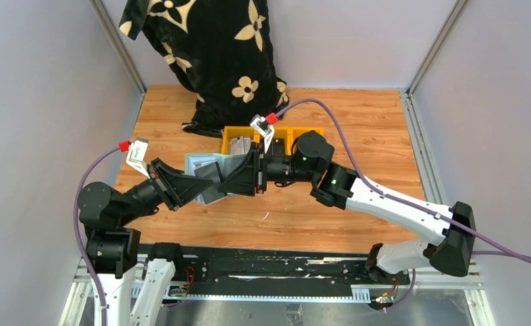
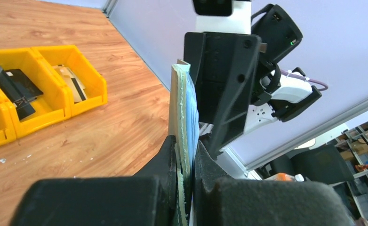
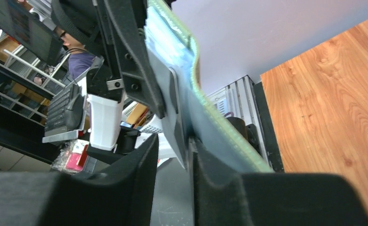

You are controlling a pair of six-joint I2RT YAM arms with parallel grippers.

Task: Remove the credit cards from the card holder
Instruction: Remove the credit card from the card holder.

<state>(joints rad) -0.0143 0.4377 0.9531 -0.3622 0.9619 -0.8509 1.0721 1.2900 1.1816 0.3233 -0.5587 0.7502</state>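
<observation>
**top external:** the card holder (image 1: 205, 164) hangs open above the counter (image 1: 283, 224), just near-left of the yellow bins (image 1: 235, 129). it sits between the left gripper (image 1: 198, 185) and the right gripper (image 1: 225, 185), whose tips nearly meet. bare wood lies open on the near side of the bins. a black flowered cloth (image 1: 208, 61) stands behind them at the counter's far edge.

**left wrist:** the left gripper (image 2: 186, 146) is clenched on the card holder's (image 2: 182, 103) lower edge, seen edge-on. dark cards (image 2: 13, 89) and a tan card (image 2: 75, 84) lie in the yellow bins (image 2: 90, 70), well apart from the holder.

**right wrist:** the right gripper (image 3: 175, 143) straddles a grey credit card (image 3: 175, 108) jutting past the card holder's (image 3: 210, 122) green-stitched edge. it is not yet clamped: a gap shows on one side.
</observation>
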